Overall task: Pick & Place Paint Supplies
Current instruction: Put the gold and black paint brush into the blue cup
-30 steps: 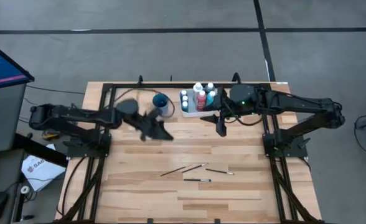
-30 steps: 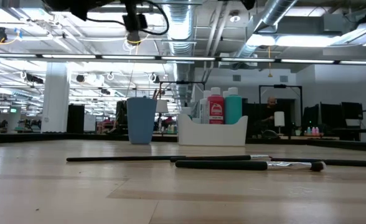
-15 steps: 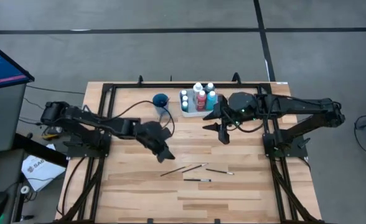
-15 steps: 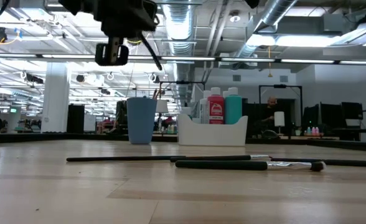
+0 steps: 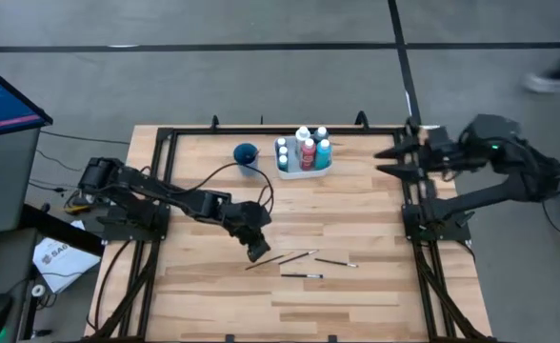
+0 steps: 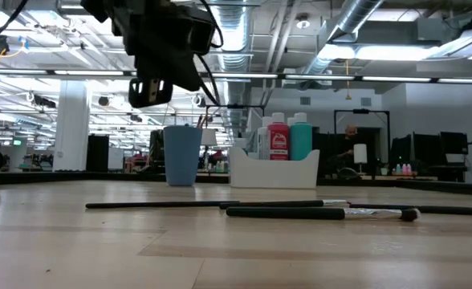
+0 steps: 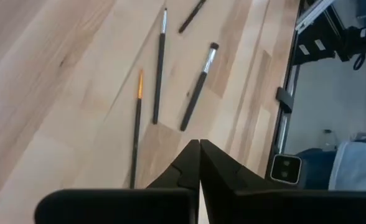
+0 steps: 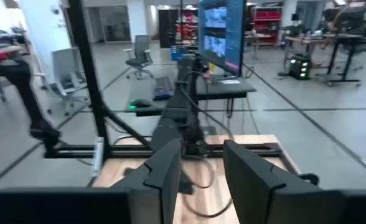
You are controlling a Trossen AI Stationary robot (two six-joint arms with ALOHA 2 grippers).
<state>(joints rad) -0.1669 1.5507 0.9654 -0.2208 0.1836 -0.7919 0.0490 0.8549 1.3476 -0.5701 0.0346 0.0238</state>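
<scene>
Left gripper (image 5: 257,252) hangs above the table centre, fingers pressed together with nothing between them — the left wrist view confirms the tips (image 7: 199,149) meet. From it, four loose paintbrushes lie toward four o'clock: a long one (image 5: 264,261) nearest, a second (image 5: 299,255) in line with it, a third (image 5: 301,275) below, a fourth (image 5: 336,262) farthest right. All rest flat on the wooden table (image 5: 204,295), apart from the gripper.

At twelve o'clock from the gripper stands the blue cup (image 5: 246,153); just right of it, the white tray (image 5: 304,170) holds the paint bottles (image 5: 307,151) — red, teal and white-capped ones upright.

Right gripper (image 5: 394,159) sits raised at the table's right edge, about two o'clock from centre, fingers spread and holding nothing; the right wrist view shows a clear gap between its fingers (image 8: 251,174).
</scene>
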